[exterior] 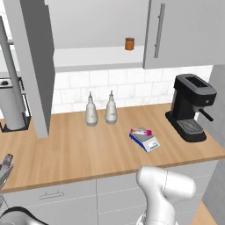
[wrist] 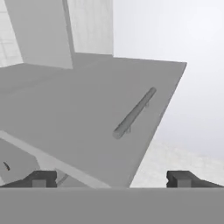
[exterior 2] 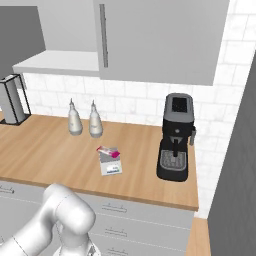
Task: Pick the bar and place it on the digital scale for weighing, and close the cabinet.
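The bar (exterior: 141, 131) lies on the scale (exterior: 145, 140), which sits on the counter (exterior: 66, 149) left of the coffee machine (exterior: 190, 107). The cabinet (exterior: 30, 66) door above stands open. The jaws are spread wide, empty, facing that door's handle (wrist: 134, 113).

Glossy white rounded arm (exterior: 165, 186), seemingly dark-tipped gripper (wrist: 112, 178)

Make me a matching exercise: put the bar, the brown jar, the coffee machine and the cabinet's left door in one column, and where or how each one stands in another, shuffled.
Things:
1. bar
2. brown jar
3. coffee machine
4. cabinet's left door

Places or states:
A. on the cabinet shelf
B. swung open
C. lying on the digital scale
D. at the counter's right end

Pairs: 1-C, 2-A, 3-D, 4-B
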